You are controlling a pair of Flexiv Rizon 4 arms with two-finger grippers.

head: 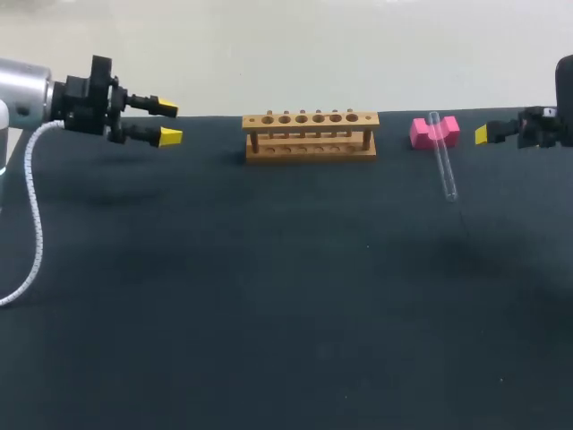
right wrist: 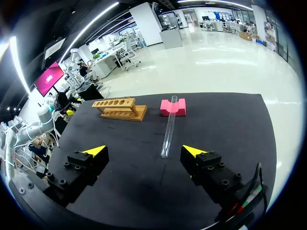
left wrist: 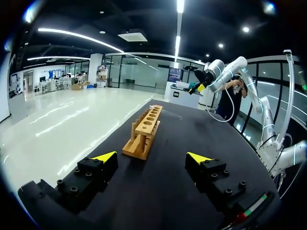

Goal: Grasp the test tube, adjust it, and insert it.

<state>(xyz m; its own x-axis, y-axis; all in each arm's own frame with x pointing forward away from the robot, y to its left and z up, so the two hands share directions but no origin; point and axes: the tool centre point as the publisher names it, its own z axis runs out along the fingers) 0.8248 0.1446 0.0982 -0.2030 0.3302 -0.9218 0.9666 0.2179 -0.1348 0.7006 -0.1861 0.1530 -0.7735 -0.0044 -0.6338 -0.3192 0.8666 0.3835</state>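
right wrist view: test tube [right wrist: 169, 128] lies ahead of right gripper [right wrist: 144, 150].

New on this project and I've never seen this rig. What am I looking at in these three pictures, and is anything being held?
This is a two-armed robot at a black table. Each arm ends in a two-fingered tool with yellow tips. The head view looks down from above and behind the robot. In it the left tool comes in from the left and the right tool from the right. The two round pictures come from a camera on each wrist, looking out along that tool's fingers. On the table stand a light wooden rack with six holes and a pink notched block. A clear glass test tube lies ahead of the right tool, with one end propped in the block's notch. Both tools are open and hold nothing.
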